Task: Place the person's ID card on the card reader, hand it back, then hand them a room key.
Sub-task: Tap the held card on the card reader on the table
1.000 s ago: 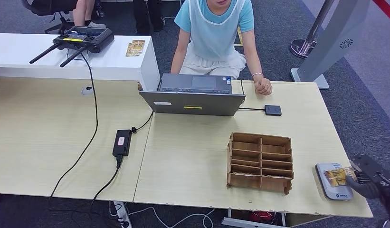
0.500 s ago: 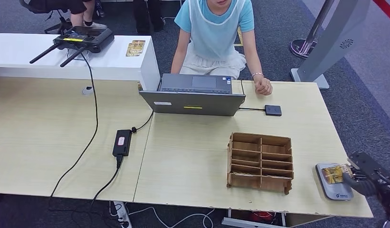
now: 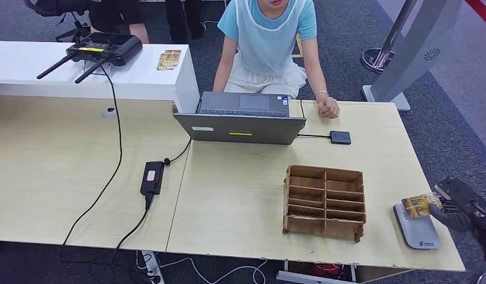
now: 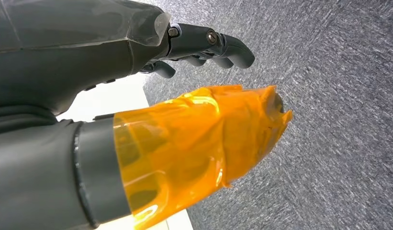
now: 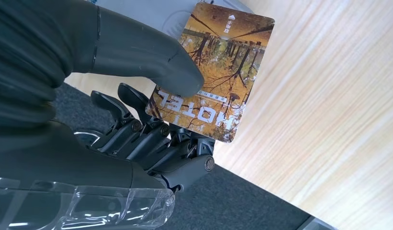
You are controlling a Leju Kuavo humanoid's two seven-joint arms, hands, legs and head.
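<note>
A card (image 3: pixel 415 205) printed with yellow trees and the word HOTEL is pinched between the thumb and fingers of my right hand (image 3: pixel 459 210) at the table's near right corner. It hangs just above the far end of the grey-white card reader (image 3: pixel 420 233). In the right wrist view the card (image 5: pixel 214 72) sits under the thumb of my right hand (image 5: pixel 137 96), with the reader (image 5: pixel 137 12) behind it. My left hand (image 4: pixel 137 110) hangs over the grey carpet holding nothing, fingers apart. The person (image 3: pixel 270 41) sits across the table, one hand (image 3: pixel 328 107) resting on its far edge.
A wooden compartment box (image 3: pixel 324 202) stands just left of the reader. A laptop (image 3: pixel 240 121), a small black pad (image 3: pixel 340 137) and a power adapter (image 3: pixel 151 177) with cables lie on the table. Two more cards (image 3: pixel 169 59) and a controller (image 3: pixel 101 50) rest on the white counter.
My right hand has lifted the card off the reader's face and carried it a little toward the far side. The person's hand has stayed still.
</note>
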